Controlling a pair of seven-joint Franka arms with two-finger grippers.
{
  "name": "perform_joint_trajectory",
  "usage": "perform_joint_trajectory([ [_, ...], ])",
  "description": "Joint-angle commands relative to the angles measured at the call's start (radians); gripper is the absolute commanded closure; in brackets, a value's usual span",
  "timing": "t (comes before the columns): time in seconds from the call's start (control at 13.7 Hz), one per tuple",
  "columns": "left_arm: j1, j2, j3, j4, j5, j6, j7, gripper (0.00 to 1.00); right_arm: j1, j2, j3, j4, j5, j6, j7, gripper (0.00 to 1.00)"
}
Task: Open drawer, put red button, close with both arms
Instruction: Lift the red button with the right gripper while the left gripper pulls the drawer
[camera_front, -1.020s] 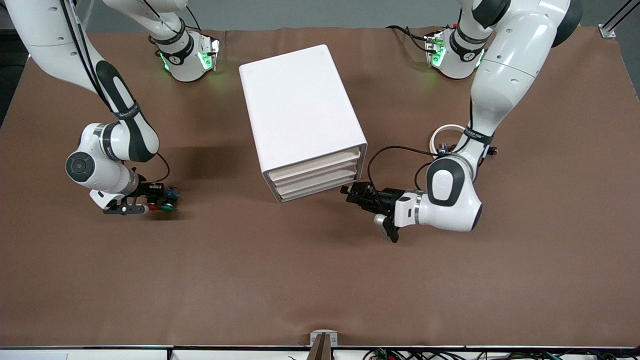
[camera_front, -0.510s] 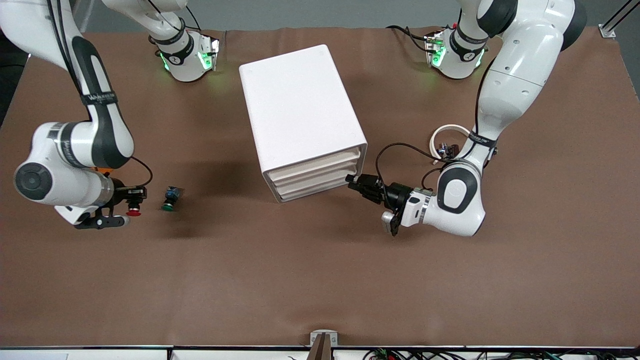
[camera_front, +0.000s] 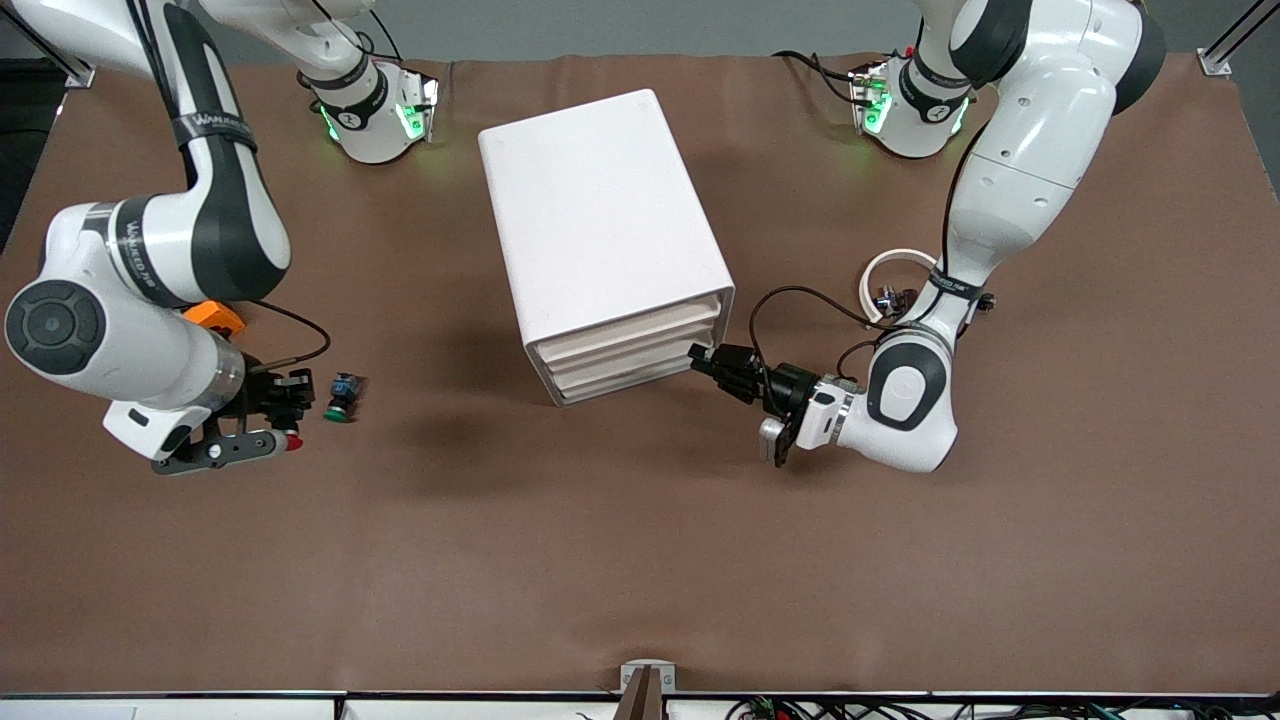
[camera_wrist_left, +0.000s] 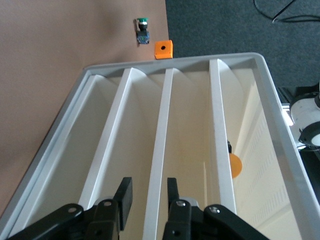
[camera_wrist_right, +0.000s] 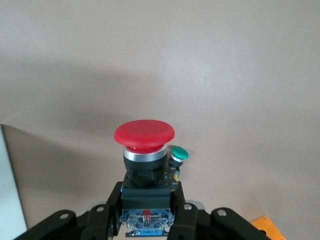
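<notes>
Right tool (camera_front: 288, 441) has lifted red button (camera_front: 292, 441); left tool (camera_front: 697, 357), parted, nearer drawer (camera_front: 640, 350).

matt brown table cover (camera_front: 600, 560), perhaps cloth; smooth white plastic drawer unit (camera_front: 595, 215).

The red button (camera_wrist_right: 144, 134) sits clamped in the right gripper (camera_wrist_right: 146, 210), raised above the table.
</notes>
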Motion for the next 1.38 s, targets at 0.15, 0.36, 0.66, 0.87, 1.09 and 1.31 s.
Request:
perform_joint_trajectory([
  [0.15, 0.007, -0.006, -0.003, -0.044, -0.033, -0.033, 0.048, 0.65, 0.104, 0.077, -0.005, 0.146, 0.002, -0.015, 0.003, 1.0],
  [0.36, 0.001, -0.011, -0.001, -0.06, -0.033, -0.033, 0.066, 0.65, 0.161, 0.158, -0.004, 0.291, 0.0, -0.012, 0.003, 1.0],
  [0.66, -0.007, -0.011, -0.003, -0.061, -0.039, -0.033, 0.06, 0.65, 0.22, 0.221, -0.005, 0.383, -0.001, 0.073, 0.003, 1.0],
  [0.87, -0.015, -0.011, -0.004, -0.062, -0.068, -0.033, 0.06, 0.66, 0.247, 0.246, -0.005, 0.385, -0.001, 0.187, 0.0, 1.0],
  [1.09, -0.025, -0.011, -0.004, -0.08, -0.078, -0.025, 0.066, 0.69, 0.273, 0.261, -0.005, 0.385, -0.001, 0.242, 0.0, 1.0],
  [1.31, -0.038, -0.009, -0.004, -0.099, -0.081, -0.014, 0.065, 0.7, 0.317, 0.267, -0.005, 0.385, -0.001, 0.301, 0.001, 1.0],
])
